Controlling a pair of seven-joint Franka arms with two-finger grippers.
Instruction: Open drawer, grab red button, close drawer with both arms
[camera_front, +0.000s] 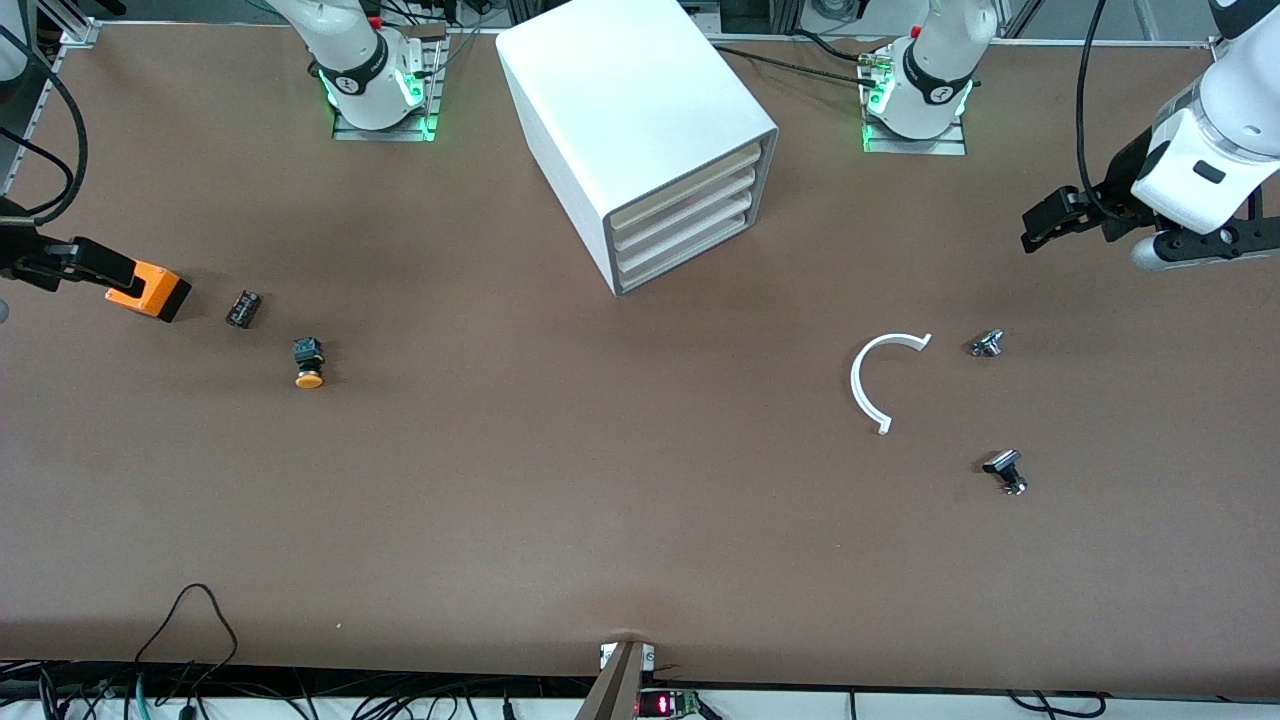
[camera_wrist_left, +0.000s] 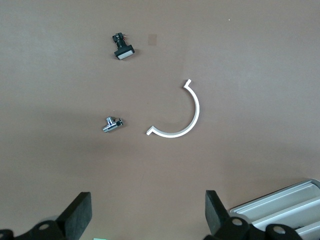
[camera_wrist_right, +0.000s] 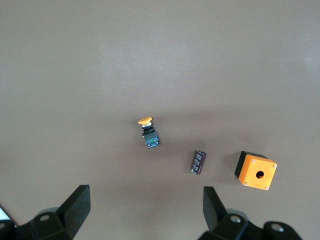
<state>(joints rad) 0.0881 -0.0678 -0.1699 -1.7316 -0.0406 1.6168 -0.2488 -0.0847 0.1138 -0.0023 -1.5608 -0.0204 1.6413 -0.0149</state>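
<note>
Brown table (camera_front: 600, 480), cabinet (camera_front: 640, 130) drawers all shut, left gripper (camera_wrist_left: 145, 215) and right gripper (camera_wrist_right: 145, 212) jaws open.

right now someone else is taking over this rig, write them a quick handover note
Left tool: open, empty, in the air at the left arm's end of the table.
Right tool: open, empty, over the right arm's end, above the yellow-orange capped button, small dark component and orange box with a hole.
White box cabinet: all four cream-fronted drawers shut.
Red-capped button: not in view, perhaps inside a drawer.
Done: nothing.
Left: open the drawer, take the button, close it.
Near the left arm's end: white plastic arc and two small metal parts, untouched.
</note>
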